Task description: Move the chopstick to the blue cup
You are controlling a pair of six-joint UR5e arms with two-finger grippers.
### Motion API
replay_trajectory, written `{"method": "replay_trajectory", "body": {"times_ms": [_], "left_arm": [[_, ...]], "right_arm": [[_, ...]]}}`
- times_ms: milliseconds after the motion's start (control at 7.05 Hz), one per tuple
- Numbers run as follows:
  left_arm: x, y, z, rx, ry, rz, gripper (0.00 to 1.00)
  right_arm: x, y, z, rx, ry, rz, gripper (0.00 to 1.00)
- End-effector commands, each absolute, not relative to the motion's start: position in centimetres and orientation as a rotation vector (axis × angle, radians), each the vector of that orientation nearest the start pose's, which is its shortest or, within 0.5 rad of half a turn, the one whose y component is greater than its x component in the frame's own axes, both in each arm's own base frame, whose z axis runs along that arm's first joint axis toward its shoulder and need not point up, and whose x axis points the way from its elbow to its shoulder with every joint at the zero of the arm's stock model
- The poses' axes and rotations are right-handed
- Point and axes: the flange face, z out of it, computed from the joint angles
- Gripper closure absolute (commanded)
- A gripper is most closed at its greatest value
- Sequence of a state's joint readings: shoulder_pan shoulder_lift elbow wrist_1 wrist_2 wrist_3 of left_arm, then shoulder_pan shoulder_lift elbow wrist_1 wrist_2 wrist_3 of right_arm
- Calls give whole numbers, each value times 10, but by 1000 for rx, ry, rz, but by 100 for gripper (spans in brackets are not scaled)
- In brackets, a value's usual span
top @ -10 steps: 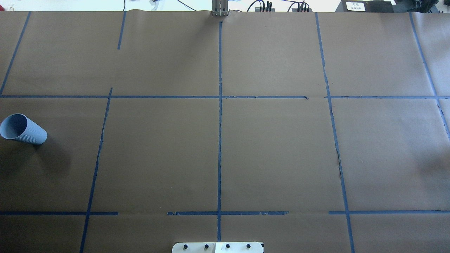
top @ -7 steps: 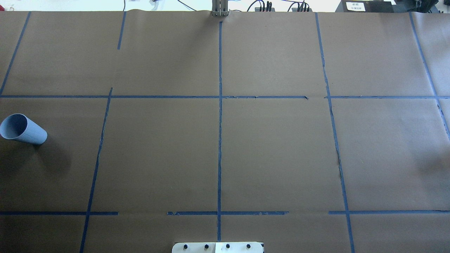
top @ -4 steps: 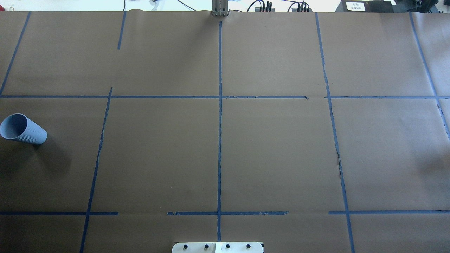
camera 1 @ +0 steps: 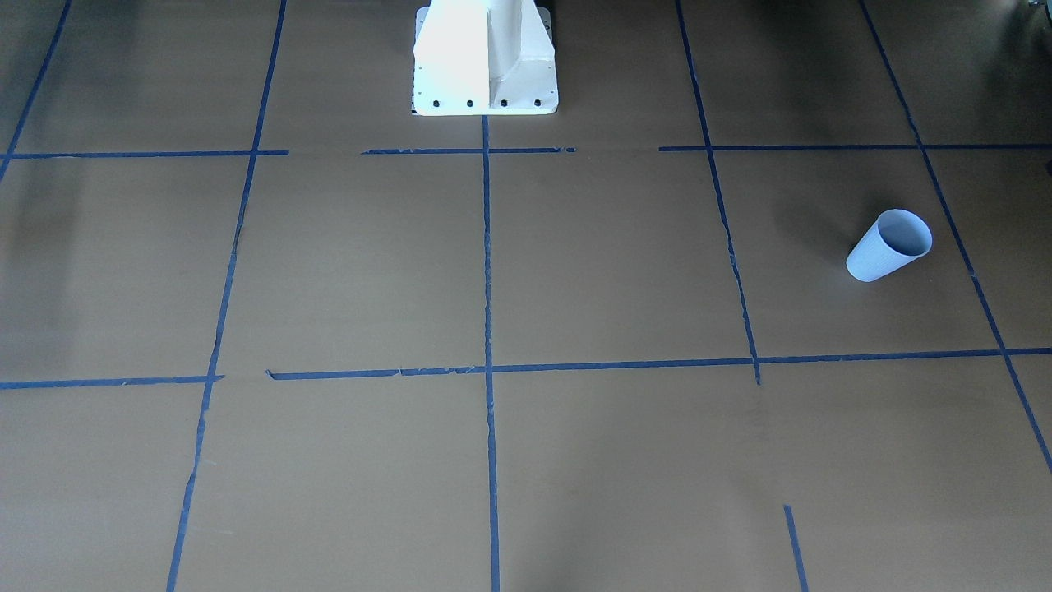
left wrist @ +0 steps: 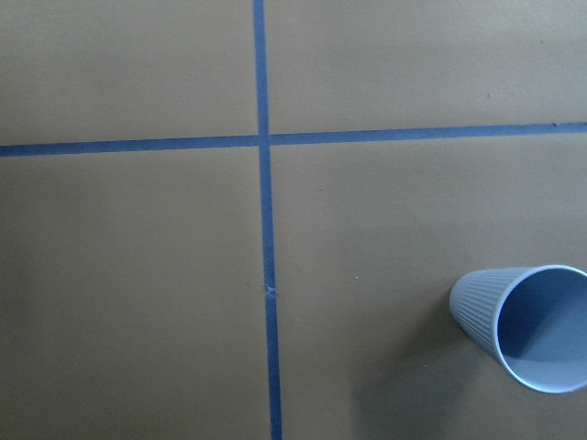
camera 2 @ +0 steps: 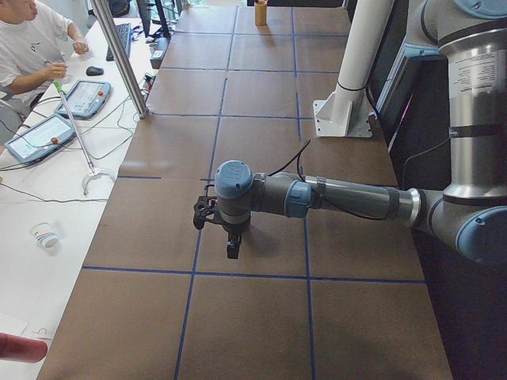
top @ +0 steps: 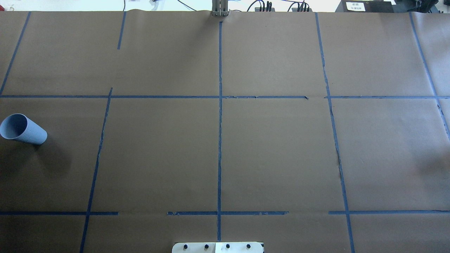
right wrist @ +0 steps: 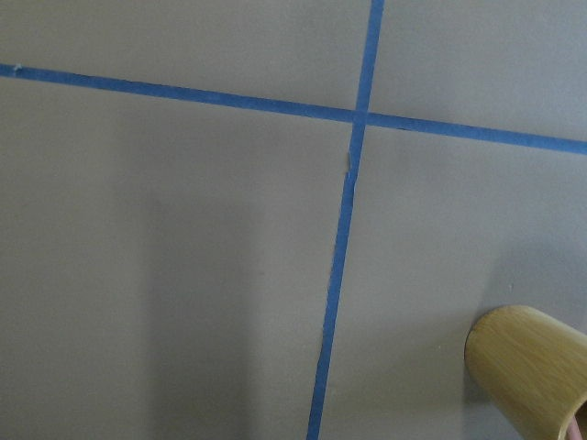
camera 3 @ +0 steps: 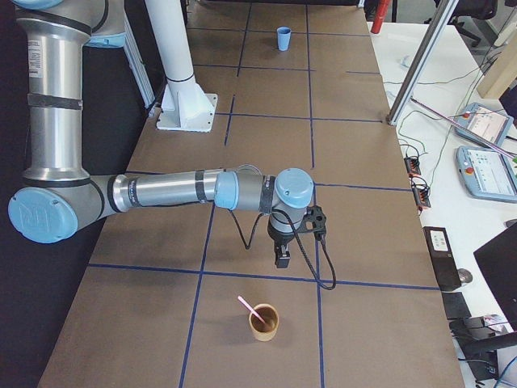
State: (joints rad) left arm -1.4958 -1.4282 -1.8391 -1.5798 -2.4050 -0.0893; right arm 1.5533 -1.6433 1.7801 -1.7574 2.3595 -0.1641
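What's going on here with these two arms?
The job is to move the chopstick into the blue cup, but that has not started. The chopstick leans in a tan cup at the table's right end, with the right gripper hanging above the table near it. The blue cup stands upright at the left end, near the left gripper. Neither gripper holds the chopstick.

Bright even light, soft shadows, sharp focus, slight overexposure
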Motion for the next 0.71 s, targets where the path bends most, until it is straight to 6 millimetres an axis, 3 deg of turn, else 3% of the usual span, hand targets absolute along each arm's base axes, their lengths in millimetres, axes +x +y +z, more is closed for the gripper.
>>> {"method": "replay_trajectory", "body": {"times_ms": [0, 284, 567], "left_arm": [[20, -467, 567, -17, 862, -10, 0], [76, -496, 566, -95, 855, -2, 0], [100, -496, 575, -138, 845, 15, 0]], "right_arm": [[53, -457, 609, 47, -810, -167, 0], [51, -458, 609, 49, -810, -174, 0], [48, -458, 609, 46, -824, -176, 0]]}}
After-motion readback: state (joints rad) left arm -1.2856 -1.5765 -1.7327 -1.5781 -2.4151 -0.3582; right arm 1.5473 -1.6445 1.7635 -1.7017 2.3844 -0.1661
